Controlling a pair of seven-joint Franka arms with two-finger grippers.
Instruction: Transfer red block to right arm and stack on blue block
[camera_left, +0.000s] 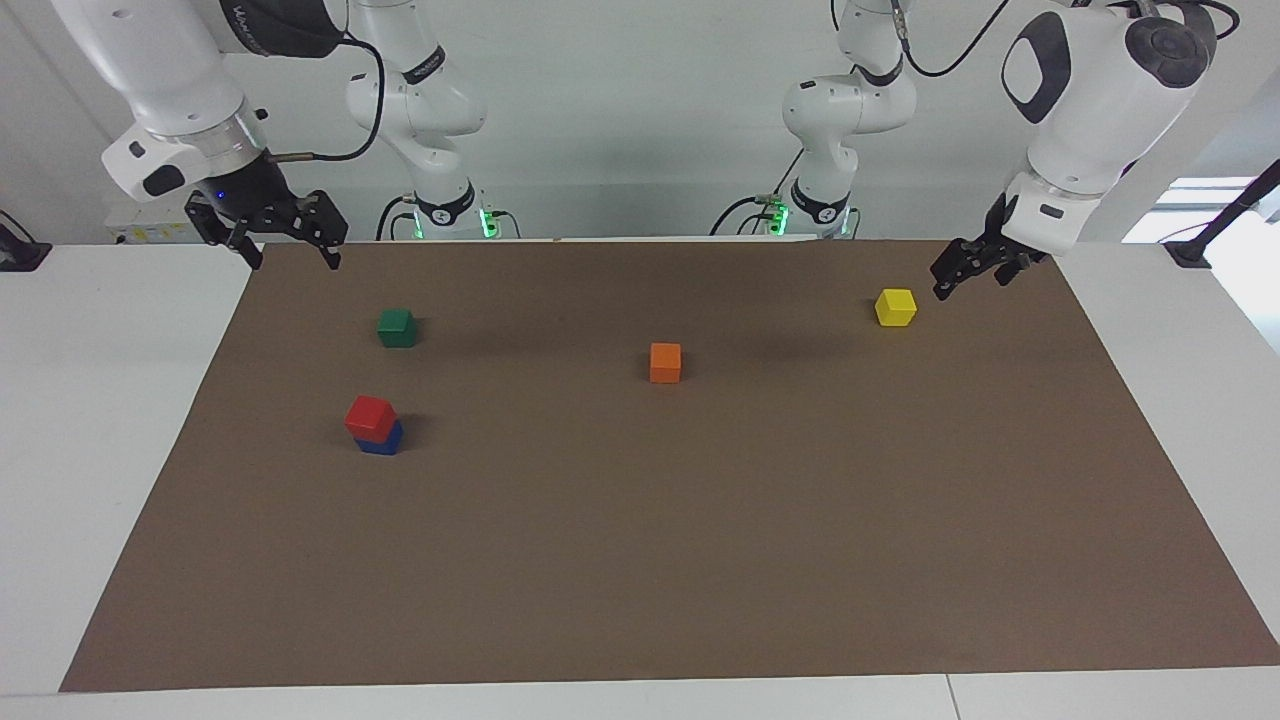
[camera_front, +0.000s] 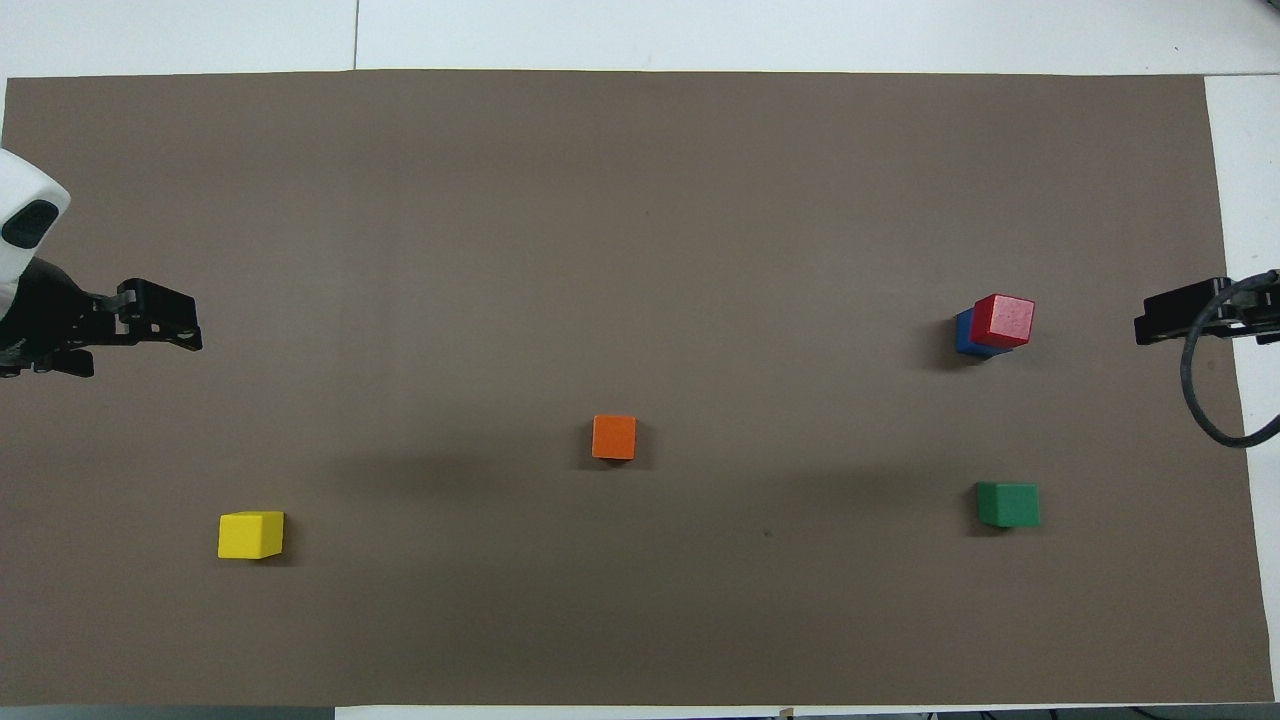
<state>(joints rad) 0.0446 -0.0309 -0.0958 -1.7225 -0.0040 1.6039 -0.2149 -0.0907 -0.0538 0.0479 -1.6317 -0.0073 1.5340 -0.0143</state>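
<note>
The red block (camera_left: 370, 417) sits on top of the blue block (camera_left: 382, 440), slightly offset, toward the right arm's end of the brown mat; the pair also shows in the overhead view, red block (camera_front: 1004, 320) on blue block (camera_front: 966, 333). My right gripper (camera_left: 290, 248) is open and empty, raised over the mat's edge at its own end, apart from the stack. My left gripper (camera_left: 970, 283) is open and empty, raised over the mat's edge at the left arm's end, beside the yellow cube.
A dark green cube (camera_left: 397, 327) lies nearer to the robots than the stack. An orange cube (camera_left: 665, 362) lies mid-mat. A yellow cube (camera_left: 895, 307) lies toward the left arm's end. The brown mat (camera_left: 700, 560) covers most of the white table.
</note>
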